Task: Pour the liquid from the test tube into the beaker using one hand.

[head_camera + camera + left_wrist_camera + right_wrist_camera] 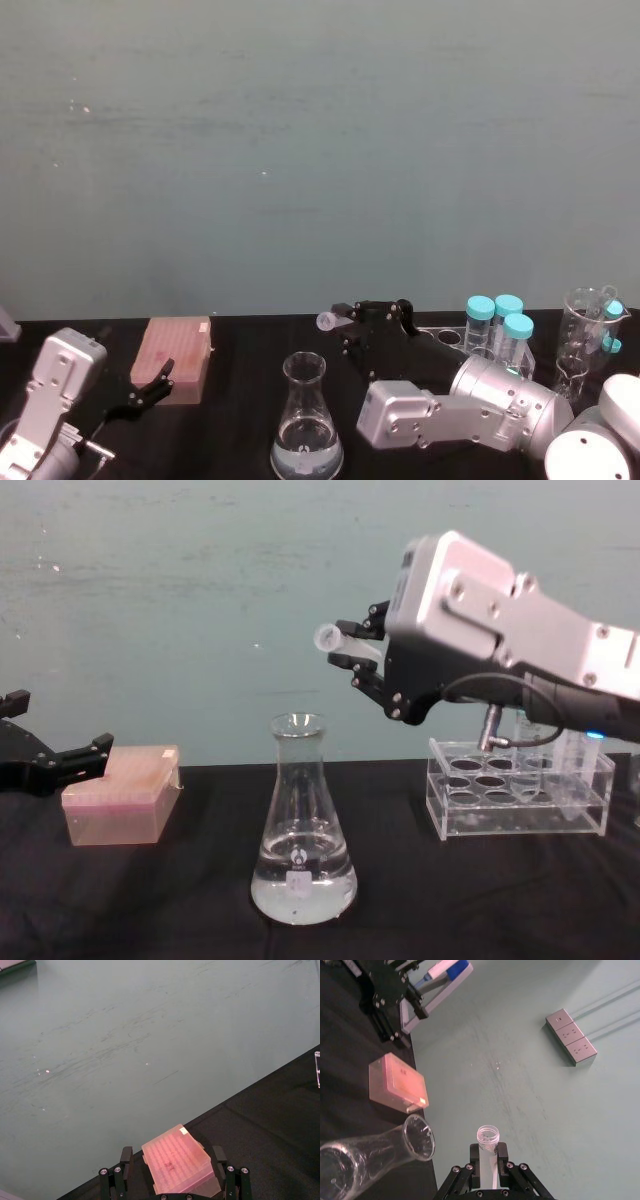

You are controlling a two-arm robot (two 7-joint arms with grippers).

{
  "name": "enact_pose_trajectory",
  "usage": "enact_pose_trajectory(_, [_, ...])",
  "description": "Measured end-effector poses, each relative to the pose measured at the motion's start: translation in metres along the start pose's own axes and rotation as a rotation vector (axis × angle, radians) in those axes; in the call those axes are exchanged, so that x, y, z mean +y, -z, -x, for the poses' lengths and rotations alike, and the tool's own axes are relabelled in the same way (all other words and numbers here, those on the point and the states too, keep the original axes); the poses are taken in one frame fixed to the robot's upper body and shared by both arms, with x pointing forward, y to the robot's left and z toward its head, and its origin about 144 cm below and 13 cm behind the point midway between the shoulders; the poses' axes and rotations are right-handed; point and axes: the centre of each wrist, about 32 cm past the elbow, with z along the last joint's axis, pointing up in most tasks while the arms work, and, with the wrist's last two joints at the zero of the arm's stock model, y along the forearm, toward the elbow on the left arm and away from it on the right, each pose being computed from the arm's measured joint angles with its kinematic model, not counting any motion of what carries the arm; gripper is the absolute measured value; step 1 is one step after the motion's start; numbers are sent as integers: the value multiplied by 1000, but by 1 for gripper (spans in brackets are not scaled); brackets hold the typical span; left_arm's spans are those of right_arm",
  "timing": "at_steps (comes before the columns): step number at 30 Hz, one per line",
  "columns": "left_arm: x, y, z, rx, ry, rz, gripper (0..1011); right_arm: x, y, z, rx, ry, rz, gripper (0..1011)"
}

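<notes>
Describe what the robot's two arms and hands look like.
The right arm and left arm have silver-grey, boxy housings with small screws. Each ends in a black two-fingered hand: right hand, left hand. A black cable loops under the right arm.

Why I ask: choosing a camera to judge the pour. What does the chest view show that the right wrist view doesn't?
Chest, not wrist: the rack and the liquid pooled in the beaker. Wrist, not chest: a socket strip. Both: the beaker, the tube gripped in the right end effector, the pink box and the idle, open left end effector.
</notes>
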Motion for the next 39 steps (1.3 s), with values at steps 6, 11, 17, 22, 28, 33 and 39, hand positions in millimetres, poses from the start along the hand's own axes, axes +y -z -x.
enact_pose_trajectory(6, [0,0,0,0,0,0,1000,1,2,6,-57,-4,20,194])
enact_pose_trajectory(11, [0,0,0,0,0,0,1000,3,4,9,-96,-12,28,194])
enact_pose_trajectory(17, [0,0,0,0,0,0,1000,5,4,11,-124,-18,30,194])
enact_pose_trajectory(22, [0,0,0,0,0,0,1000,7,5,12,-149,-22,28,194])
enact_pose_trajectory(28, [0,0,0,0,0,0,1000,8,6,14,-179,-23,20,194])
enact_pose_trajectory(33, [0,0,0,0,0,0,1000,7,8,14,-219,-23,12,194])
enact_pose_trajectory(39, [0,0,0,0,0,0,1000,6,9,15,-256,-22,1,194])
